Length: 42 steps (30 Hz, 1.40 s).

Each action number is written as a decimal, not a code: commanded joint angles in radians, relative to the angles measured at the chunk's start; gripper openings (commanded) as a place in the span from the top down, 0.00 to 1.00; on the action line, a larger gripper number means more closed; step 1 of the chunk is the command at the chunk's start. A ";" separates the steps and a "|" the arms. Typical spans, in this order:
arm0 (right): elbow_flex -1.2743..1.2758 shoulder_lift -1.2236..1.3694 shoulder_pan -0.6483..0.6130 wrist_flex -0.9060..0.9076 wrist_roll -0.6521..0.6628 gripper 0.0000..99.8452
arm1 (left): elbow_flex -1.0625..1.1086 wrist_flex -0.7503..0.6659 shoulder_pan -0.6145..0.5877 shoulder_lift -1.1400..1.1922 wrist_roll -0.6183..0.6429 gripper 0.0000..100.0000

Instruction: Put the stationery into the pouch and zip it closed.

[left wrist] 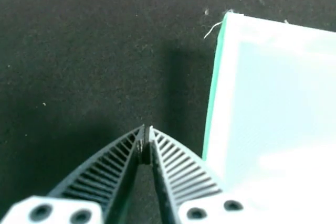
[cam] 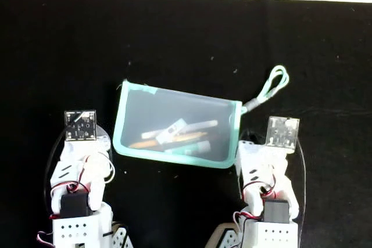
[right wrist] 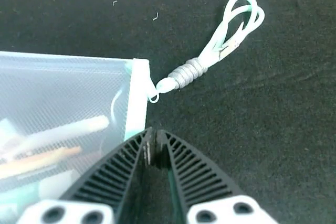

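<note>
The translucent green-edged pouch (cam: 174, 105) lies mid-worktop (cam: 186, 39) with the stationery (cam: 177, 133) inside; its cord loop (right wrist: 233, 22) trails off toward 2 o'clock; the left tool (left wrist: 146, 145), tips pressed together, sits at the pouch's 8 o'clock; the right tool (right wrist: 156, 148), likewise pressed together and empty, sits at its 4 o'clock.

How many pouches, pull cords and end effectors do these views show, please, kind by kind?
pouch: 1
pull cord: 1
End effectors: 2, the left end effector and the right end effector
Total: 4
</note>
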 commanded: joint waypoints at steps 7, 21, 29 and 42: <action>-0.156 -0.010 -0.007 0.193 0.008 0.99 | -0.263 0.187 0.019 -0.012 0.005 0.99; -0.565 -0.001 -0.007 0.311 0.008 0.99 | -0.526 0.256 0.021 -0.010 0.003 0.98; -0.716 0.004 -0.031 0.306 0.014 0.99 | -0.656 0.324 0.021 -0.008 0.003 0.88; -1.153 0.449 -0.130 0.314 0.008 0.99 | -1.082 0.325 0.022 0.510 0.002 0.88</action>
